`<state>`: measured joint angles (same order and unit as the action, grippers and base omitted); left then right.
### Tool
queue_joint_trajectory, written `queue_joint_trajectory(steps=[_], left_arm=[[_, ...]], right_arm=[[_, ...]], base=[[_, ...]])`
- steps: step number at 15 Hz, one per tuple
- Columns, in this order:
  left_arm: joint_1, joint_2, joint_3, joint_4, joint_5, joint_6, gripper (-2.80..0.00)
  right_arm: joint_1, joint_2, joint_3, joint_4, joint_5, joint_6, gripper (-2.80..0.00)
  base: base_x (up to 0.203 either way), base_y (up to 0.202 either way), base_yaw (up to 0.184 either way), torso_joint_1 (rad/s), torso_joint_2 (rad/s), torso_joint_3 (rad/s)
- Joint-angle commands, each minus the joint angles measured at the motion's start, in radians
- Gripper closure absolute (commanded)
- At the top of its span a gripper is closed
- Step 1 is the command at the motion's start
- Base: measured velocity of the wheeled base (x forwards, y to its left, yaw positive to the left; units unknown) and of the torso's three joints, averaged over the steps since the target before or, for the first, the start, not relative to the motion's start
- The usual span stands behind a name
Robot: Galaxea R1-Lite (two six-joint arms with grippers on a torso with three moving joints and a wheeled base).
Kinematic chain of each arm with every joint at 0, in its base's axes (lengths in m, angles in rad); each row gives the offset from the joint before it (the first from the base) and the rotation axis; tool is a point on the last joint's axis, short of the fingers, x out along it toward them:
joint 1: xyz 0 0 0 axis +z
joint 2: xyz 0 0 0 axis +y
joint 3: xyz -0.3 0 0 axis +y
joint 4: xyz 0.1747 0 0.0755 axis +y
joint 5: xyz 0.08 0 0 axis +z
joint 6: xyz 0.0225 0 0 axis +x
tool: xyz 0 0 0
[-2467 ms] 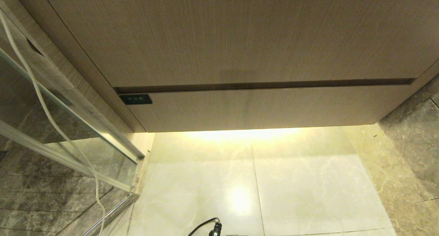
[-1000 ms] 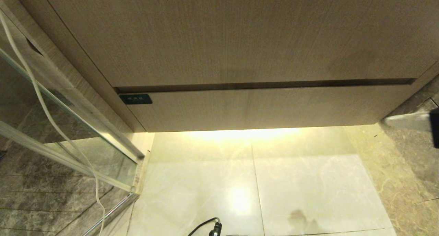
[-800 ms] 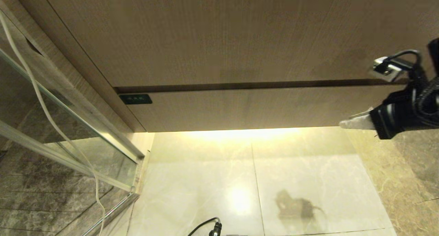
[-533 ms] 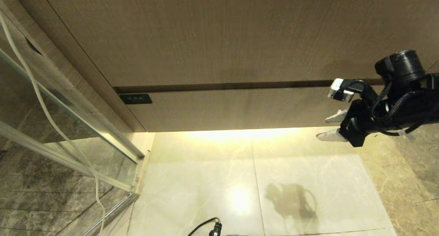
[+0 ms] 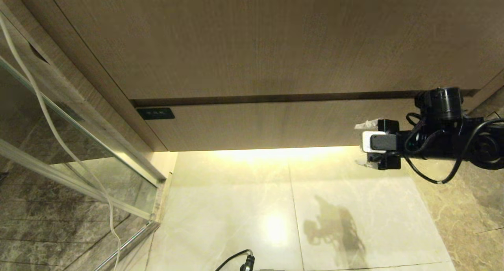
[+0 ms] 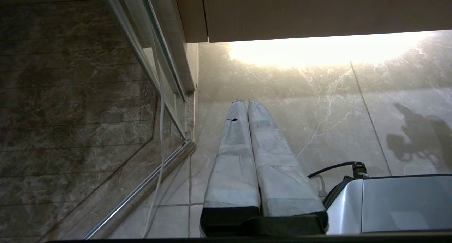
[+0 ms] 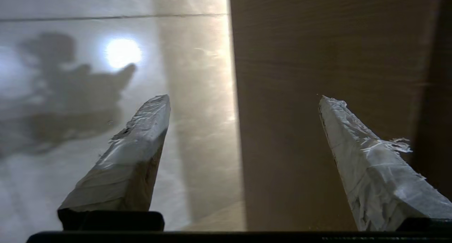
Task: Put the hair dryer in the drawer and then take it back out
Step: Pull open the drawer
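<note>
Pale marble floor tiles [image 5: 244, 208] are glowing under a strip of warm light spilling from beneath a wood-grain cabinet. The drawer [image 5: 275, 123], closed, is running its long axis from nine to three o'clock across the head view, its front facing the robot, a small black label [image 5: 155, 114] at the nine o'clock end. A taller wood-grain panel [image 5: 267, 42] is sitting directly above it at twelve. The right gripper [image 5: 365, 144] is reaching in from three o'clock, fingers spread wide and holding nothing, one tip over the drawer front, the other over the floor; contact cannot be told. The left gripper [image 6: 243, 102] is hanging low over the tiles, fingers pressed together, empty. A glass door with metal frame [image 5: 78, 153] and a white cable [image 5: 59, 141] are standing at nine o'clock. No hair dryer is showing in any view.
</note>
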<state>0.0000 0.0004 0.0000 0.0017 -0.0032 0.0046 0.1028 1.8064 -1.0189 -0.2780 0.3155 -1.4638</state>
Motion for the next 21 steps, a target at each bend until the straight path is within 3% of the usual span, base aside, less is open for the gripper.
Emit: queue_joint_trajectory(steps=[1, 4, 13, 21], left_arm=[[0.0, 0.001, 0.002, 0.0, 0.0, 0.0, 0.0], [0.0, 0.001, 0.002, 0.001, 0.0, 0.0, 0.0], [0.0, 0.001, 0.002, 0.0, 0.0, 0.0, 0.0], [0.0, 0.001, 0.001, 0.001, 0.0, 0.0, 0.0]], right_arm=[[-0.007, 0.03, -0.062, -0.03, 0.001, -0.021, -2.8], [-0.008, 0.042, -0.143, -0.031, -0.005, -0.022, -2.8], [-0.007, 0.082, -0.202, -0.026, -0.072, 0.082, -2.8], [-0.008, 0.166, -0.271, -0.035, -0.085, 0.104, -2.8]], base=[[0.0, 0.0, 0.0, 0.0, 0.0, 0.0], [0.0, 0.0, 0.0, 0.0, 0.0, 0.0], [0.0, 0.0, 0.0, 0.0, 0.0, 0.0], [0.0, 0.0, 0.0, 0.0, 0.0, 0.0]])
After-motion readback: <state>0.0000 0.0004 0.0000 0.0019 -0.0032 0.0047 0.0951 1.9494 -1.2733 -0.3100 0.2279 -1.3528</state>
